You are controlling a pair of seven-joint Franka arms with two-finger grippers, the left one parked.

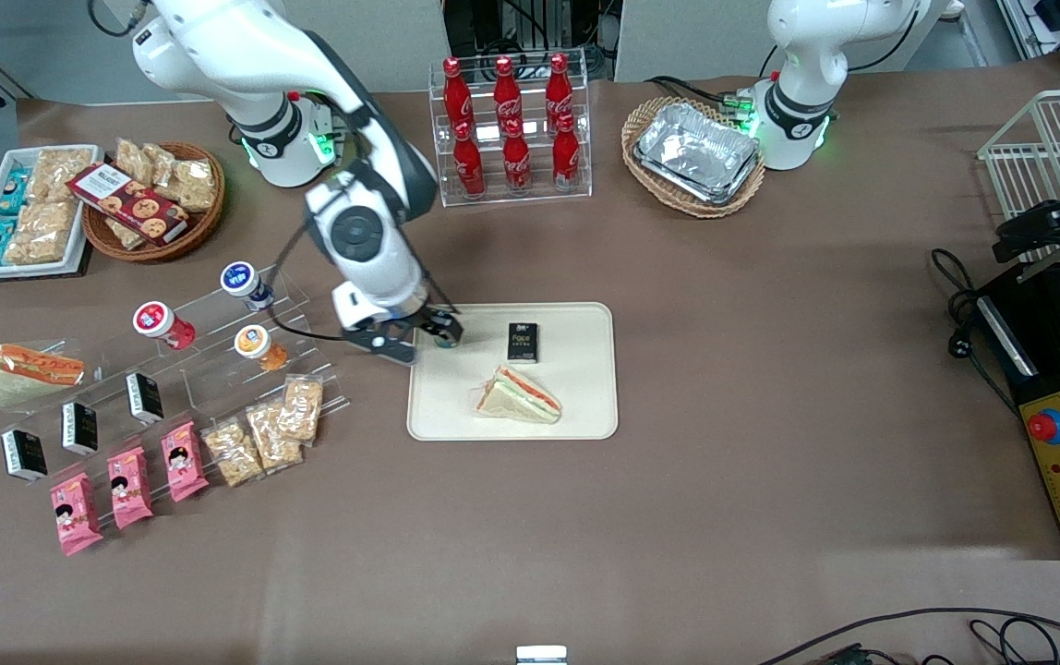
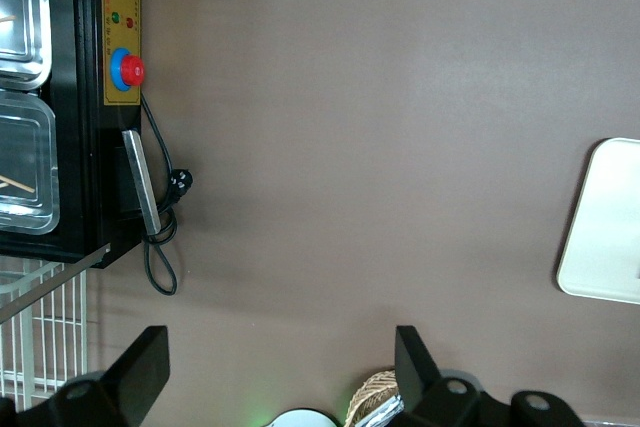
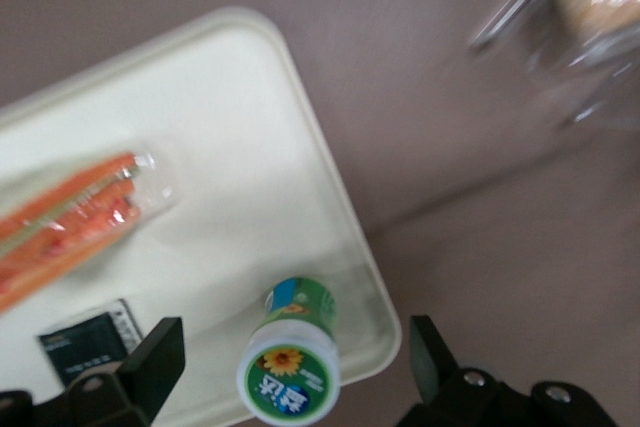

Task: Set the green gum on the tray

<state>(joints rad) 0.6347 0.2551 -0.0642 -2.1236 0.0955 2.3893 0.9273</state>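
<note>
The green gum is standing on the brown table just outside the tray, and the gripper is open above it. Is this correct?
Not quite. The green gum stands on the tray itself, near one rounded corner, not on the brown table; the right wrist view shows cream tray surface all around its base. The rest holds: the gripper is open above it, one finger on either side, not touching.

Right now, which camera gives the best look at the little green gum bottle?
The right wrist view: the green gum stands on the tray between the open gripper fingers, cap label readable. The front view shows only a sliver of it by the gripper. The left wrist view shows only a tray corner.
</note>
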